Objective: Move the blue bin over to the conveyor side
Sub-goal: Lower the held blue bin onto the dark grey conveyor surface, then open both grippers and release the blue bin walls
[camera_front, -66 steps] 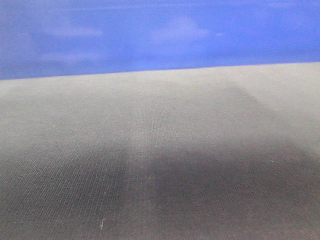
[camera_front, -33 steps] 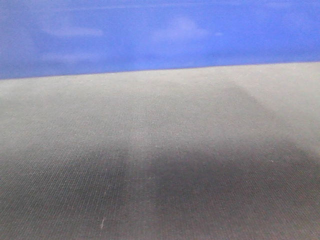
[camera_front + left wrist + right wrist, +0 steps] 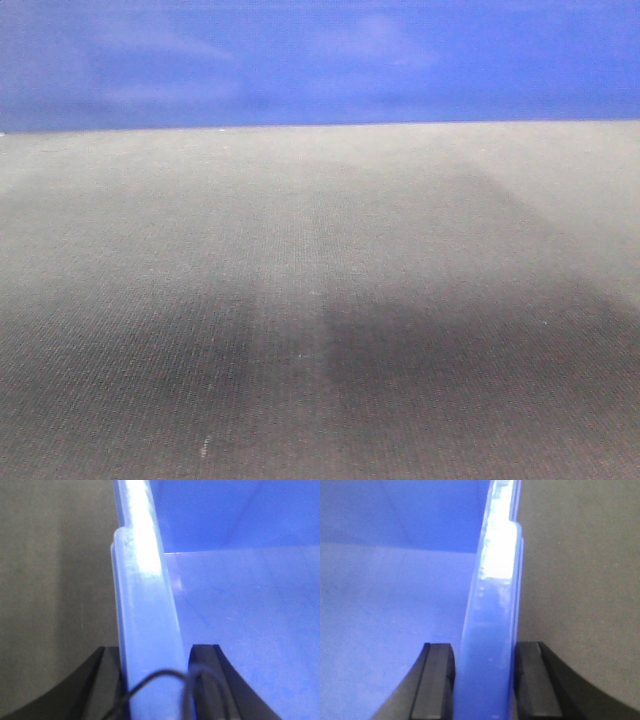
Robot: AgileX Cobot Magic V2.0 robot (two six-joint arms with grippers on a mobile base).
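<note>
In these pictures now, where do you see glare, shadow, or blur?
Front view: soft dark shadow on the conveyor, the blue bin blurred. Left wrist view: bright glare along the bin's rim. Right wrist view: similar glare on the rim, fingers soft.

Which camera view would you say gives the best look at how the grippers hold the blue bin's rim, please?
The right wrist view: the rim runs sharply between both fingers. The left wrist view shows the same grip, but a cable crosses it. The front view shows only the blue bin wall beyond the conveyor.
</note>
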